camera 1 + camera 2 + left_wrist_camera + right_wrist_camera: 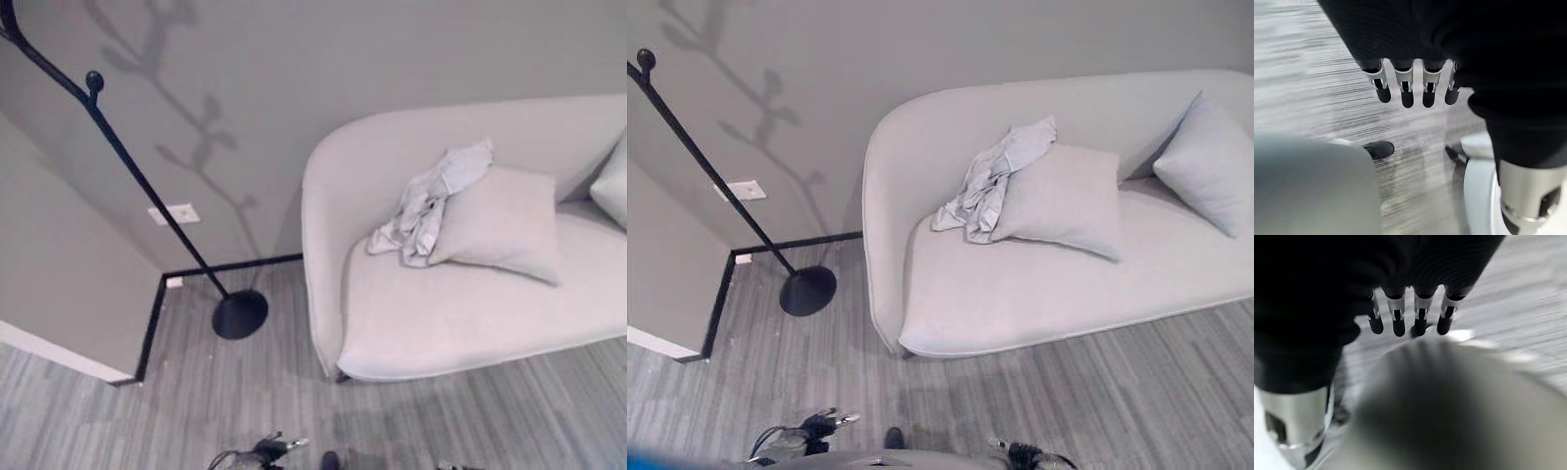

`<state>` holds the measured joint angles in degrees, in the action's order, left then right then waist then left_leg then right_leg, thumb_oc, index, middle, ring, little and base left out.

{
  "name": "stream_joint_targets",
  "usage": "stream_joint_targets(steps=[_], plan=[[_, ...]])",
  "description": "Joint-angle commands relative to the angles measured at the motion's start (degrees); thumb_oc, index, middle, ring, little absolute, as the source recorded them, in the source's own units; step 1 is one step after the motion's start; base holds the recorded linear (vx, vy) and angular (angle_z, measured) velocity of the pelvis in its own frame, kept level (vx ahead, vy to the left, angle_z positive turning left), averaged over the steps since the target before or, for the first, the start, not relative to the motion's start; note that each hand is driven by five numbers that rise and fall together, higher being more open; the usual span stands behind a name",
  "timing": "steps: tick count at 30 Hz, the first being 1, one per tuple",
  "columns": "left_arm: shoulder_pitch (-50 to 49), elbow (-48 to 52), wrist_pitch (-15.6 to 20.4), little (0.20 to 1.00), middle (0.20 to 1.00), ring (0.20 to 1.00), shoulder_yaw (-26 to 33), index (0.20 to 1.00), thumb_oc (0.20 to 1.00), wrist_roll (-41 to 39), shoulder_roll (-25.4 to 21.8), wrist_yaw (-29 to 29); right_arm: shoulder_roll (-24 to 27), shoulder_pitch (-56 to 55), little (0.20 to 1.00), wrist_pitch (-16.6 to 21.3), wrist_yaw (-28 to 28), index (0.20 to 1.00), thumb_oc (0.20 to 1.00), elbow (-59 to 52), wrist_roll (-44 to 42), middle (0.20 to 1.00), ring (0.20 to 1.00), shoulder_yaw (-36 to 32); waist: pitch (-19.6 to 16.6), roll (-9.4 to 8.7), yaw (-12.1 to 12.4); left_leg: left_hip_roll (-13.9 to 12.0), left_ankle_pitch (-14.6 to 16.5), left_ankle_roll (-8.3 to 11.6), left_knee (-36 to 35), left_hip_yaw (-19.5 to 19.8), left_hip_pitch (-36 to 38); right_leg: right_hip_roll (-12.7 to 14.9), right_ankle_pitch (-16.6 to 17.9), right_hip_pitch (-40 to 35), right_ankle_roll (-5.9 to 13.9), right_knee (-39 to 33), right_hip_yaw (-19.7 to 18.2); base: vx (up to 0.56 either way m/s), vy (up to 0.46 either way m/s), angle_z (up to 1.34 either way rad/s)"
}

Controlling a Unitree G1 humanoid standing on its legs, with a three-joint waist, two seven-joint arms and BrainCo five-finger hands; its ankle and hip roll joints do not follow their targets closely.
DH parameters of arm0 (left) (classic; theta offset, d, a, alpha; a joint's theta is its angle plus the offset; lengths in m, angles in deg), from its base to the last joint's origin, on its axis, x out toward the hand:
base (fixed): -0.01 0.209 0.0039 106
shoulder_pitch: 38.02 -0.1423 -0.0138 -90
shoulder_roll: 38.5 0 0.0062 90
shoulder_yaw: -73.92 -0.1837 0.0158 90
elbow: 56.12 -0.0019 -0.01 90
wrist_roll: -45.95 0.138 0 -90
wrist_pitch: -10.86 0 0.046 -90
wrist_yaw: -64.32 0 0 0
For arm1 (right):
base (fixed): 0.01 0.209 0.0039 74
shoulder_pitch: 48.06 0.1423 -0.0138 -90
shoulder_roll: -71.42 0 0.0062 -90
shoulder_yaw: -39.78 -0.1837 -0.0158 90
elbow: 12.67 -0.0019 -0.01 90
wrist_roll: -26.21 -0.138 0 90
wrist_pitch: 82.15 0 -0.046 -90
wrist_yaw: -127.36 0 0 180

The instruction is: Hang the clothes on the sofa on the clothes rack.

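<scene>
A crumpled pale grey garment [431,201] lies on the left end of a light sofa [470,323], draped from the backrest down onto the seat and against a square cushion [500,225]. A black clothes rack [147,186] with knob-tipped branches stands left of the sofa, its round base [240,313] on the floor by the wall. My left hand [1408,88] hangs low over the floor with straight fingers and holds nothing. My right hand [1398,318] hangs the same way, also with nothing in it. Both hands are far from the garment and the rack.
A second cushion [1205,162] leans at the sofa's right end. A wall corner with black skirting [147,333] juts out left of the rack base. A white wall outlet [173,213] sits behind the pole. Grey plank floor [245,401] stretches in front of the sofa.
</scene>
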<state>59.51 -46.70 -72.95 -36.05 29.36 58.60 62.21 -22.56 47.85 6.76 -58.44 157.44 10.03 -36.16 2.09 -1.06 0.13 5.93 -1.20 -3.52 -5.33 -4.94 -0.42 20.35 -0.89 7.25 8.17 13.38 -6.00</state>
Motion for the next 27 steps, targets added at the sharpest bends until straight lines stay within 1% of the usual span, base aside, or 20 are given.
stream_joint_targets(steps=[1,2,3,5,6,8,9,10,11,14,17,19,20,21,22,23,24,25,26,27], plan=[[-1.41,-0.8,0.51,1.0,1.0,1.0,3.75,1.0,1.0,2.36,-1.22,0.53,-0.7,1.63,1.0,0.63,-0.51,1.0,1.0,-0.52,-0.37,1.0,1.0,0.63,1.35,-0.36,-0.13,-5.76,3.79,1.36,7.22,2.78,-6.02,2.92,16.26,-7.18,-1.36,-5.09,6.35,0.07,0.173,-0.23],[-1.68,-0.98,0.36,1.0,1.0,1.0,3.76,1.0,1.0,2.55,-1.17,0.2,-0.71,1.42,1.0,0.69,-0.64,1.0,1.0,-0.59,-0.57,1.0,1.0,0.57,1.43,0.06,-0.57,-5.53,3.81,1.1,6.32,2.5,-4.53,2.19,15.33,-7.23,-1.47,-4.77,7.5,0.11,0.231,-0.12],[-2.08,-1.17,0.23,1.0,1.0,1.0,3.84,1.0,1.0,3.11,-1.32,-0.08,-0.66,1.1,1.0,0.71,-0.72,1.0,1.0,-0.43,-0.94,1.0,1.0,0.61,1.2,0.33,-1.06,-5.4,3.73,1.12,4.89,1.79,-2.88,-0.13,12.94,-7.16,-1.83,-5.3,7.74,0.1,0.166,-0.14],[-2.75,-1.39,0.11,1.0,1.0,1.0,4.55,1.0,1.0,3.29,-1.95,-0.58,-0.58,0.7,1.0,0.97,-0.79,1.0,1.0,-0.48,-1.85,1.0,1.0,0.74,0.86,1.28,-1.79,-5.87,3.51,1.19,2.52,1.07,-0.54,-6.99,4.67,-5.81,-2.89,-6.57,7.07,0.13,0.116,-0.33],[-2.9,-1.41,0.01,1.0,1.0,1.0,5.14,1.0,1.0,2.98,-2.32,-0.52,-0.58,0.87,1.0,1.19,-0.51,1.0,1.0,-0.43,-2.37,1.0,1.0,0.89,0.76,1.37,-1.79,-5.53,3.26,1.26,0.88,0.69,0.75,-11.35,2.8,-3.96,-2.71,-8.62,7.39,0.13,0.055,-0.65],[-3.14,-1.61,-0.02,1.0,1.0,1.0,5.35,1.0,1.0,3.14,-2.27,-0.38,-0.79,0.99,1.0,1.42,-0.16,1.0,1.0,-0.36,-2.58,1.0,1.0,1.52,1.27,1.0,-2.05,-4.83,3.65,1.21,0.33,0.63,2.5,-14.66,3.49,-2.55,-2.85,-11.34,7.93,0.13,-0.004,-0.68],[-3.32,-1.77,0.02,1.0,1.0,1.0,5.53,1.0,1.0,2.96,-1.98,-0.37,-1.01,0.93,1.0,1.52,-0.3,1.0,1.0,-0.45,-3.57,1.0,1.0,1.74,1.69,0.63,-2.58,-4.18,4.43,1.17,0.33,1.01,3.97,-17.27,4.76,-1.4,-2.71,-13.95,7.4,0.12,-0.022,-0.35],[-3.32,-1.77,0.02,1.0,1.0,1.0,5.53,1.0,1.0,2.96,-1.98,-0.37,-1.01,0.93,1.0,1.52,-0.3,1.0,1.0,-0.45,-3.57,1.0,1.0,1.74,1.72,0.63,-2.58,-4.18,4.43,1.17,0.33,1.01,4.0,-17.27,4.76,-1.43,-2.71,-13.96,7.4,0.14,-0.024,-0.09],[-3.38,-1.86,0.07,1.0,1.0,1.0,5.56,1.0,1.0,2.75,-1.83,-0.29,-1.09,0.89,1.0,1.53,-0.4,1.0,1.0,-0.6,-4.26,1.0,1.0,1.73,1.93,0.46,-2.93,-3.82,4.64,1.14,0.33,1.38,4.54,-18.24,5.49,-0.62,-2.62,-14.72,6.76,0.1,-0.018,0.2],[-3.47,-1.66,0.23,1.0,1.0,1.0,5.3,1.0,1.0,2.43,-1.05,-0.11,-1.29,0.6,1.0,1.72,-0.49,1.0,1.0,-1.05,-5.71,1.0,1.0,1.58,2.47,0.12,-3.67,-3.13,5.06,0.96,0.33,3.28,5.8,-20.23,7.0,1.16,-2.3,-15.0,3.58,0.15,-0.07,0.14],[-3.61,-1.57,0.36,1.0,1.0,1.0,5.12,1.0,1.0,2.4,-0.52,-0.06,-1.24,0.47,1.0,1.93,-0.41,1.0,1.0,-1.47,-6.22,1.0,1.0,1.54,2.4,-0.04,-3.74,-2.96,5.56,0.97,0.33,4.41,6.58,-20.32,7.29,0.05,-2.52,-15.55,2.56,0.17,-0.111,0.19],[-4.64,-2.18,0.41,1.0,1.0,1.0,6.22,1.0,1.0,1.43,0.1,0.14,-1.01,0.36,1.0,1.93,-0.43,1.0,1.0,-1.57,-5.3,1.0,1.0,2.06,1.2,-0.36,-2.68,-3.95,7.34,1.7,0.74,5.7,8.96,-20.5,5.73,-2.01,-4.2,-14.71,3.17,0.34,-0.242,0.42],[-4.77,-2.16,0.26,1.0,1.0,1.0,6.98,1.0,1.0,0.7,-0.03,0.15,-0.83,0.43,1.0,1.91,-0.47,1.0,1.0,-2.14,-4.58,1.0,1.0,2.65,0.89,-0.55,-2.41,-4.52,8.24,2.06,2.38,5.91,8.93,-20.59,5.1,-2.47,-4.63,-14.31,3.62,0.37,-0.308,0.51],[-4.69,-1.77,0.4,1.0,1.0,1.0,7.05,1.0,1.0,0.4,0.16,0.33,-0.43,0.51,1.0,2.16,-0.28,1.0,1.0,-3.32,-3.59,1.0,1.0,3.22,0.92,-0.94,-2.09,-5.11,9.2,2.86,6.66,6.33,8.11,-20.66,3.94,-3.82,-5.35,-13.98,4.08,0.24,-0.241,0.53],[-4.36,-1.42,0.49,1.0,1.0,1.0,6.75,1.0,1.0,0.43,0.25,0.48,-0.14,0.69,1.0,2.31,-0.12,1.0,1.0,-3.65,-3.26,1.0,1.0,3.36,1.25,-1.17,-1.95,-5.03,8.85,3.51,10.37,6.5,6.63,-20.53,3.6,-4.83,-5.8,-14.21,4.53,0.19,-0.269,0.49],[-3.65,-0.36,0.65,1.0,1.0,1.0,5.96,1.0,1.0,0.42,0.42,0.6,0.42,1.15,1.0,2.31,0.13,1.0,1.0,-3.57,-2.29,1.0,1.0,3.66,2.26,-1.78,-1.58,-4.68,7.19,4.95,18.12,6.64,3.22,-20.36,3.18,-6.76,-6.79,-14.88,5.4,0.1,-0.181,0.7],[-3.54,0.03,0.71,1.0,1.0,1.0,5.85,1.0,1.0,0.32,0.41,0.58,0.65,1.17,1.0,2.23,0.22,1.0,1.0,-3.23,-1.92,1.0,1.0,3.73,2.54,-2.1,-1.35,-4.56,6.33,5.14,21.07,6.62,1.82,-20.29,3.04,-7.68,-7.13,-15.44,5.67,0.15,-0.187,0.73],[-3.29,0.71,0.9,1.0,1.0,1.0,6.05,1.0,1.0,-0.68,0.44,0.84,1.04,1.36,1.0,1.96,0.21,1.0,1.0,-1.77,-1.05,1.0,1.0,3.88,2.99,-2.6,-0.83,-4.3,4.32,5.21,24.81,6.67,-0.82,-20.02,2.78,-9.7,-7.49,-16.98,6.29,0.22,-0.092,0.76],[-3.15,1.17,1.17,1.0,1.0,1.0,6.76,1.0,1.0,-1.8,0.41,1.01,1.26,1.24,1.0,1.66,0.1,1.0,1.0,-0.33,-0.31,1.0,1.0,3.95,2.88,-3.06,-0.38,-4.83,4.66,4.92,22.2,5.89,-2.04,-19.19,2.27,-11.0,-7.31,-17.79,6.62,0.32,-0.045,0.51],[-3.26,1.45,1.3,1.0,1.0,1.0,6.76,1.0,1.0,-2.14,0.59,1.04,1.39,0.74,1.0,1.51,-0.09,1.0,1.0,0.44,0.11,1.0,1.0,3.73,2.35,-3.35,-0.11,-5.68,5.75,4.7,16.94,5.69,-2.27,-18.53,1.45,-11.69,-6.93,-18.23,6.83,0.32,0.028,0.37]])
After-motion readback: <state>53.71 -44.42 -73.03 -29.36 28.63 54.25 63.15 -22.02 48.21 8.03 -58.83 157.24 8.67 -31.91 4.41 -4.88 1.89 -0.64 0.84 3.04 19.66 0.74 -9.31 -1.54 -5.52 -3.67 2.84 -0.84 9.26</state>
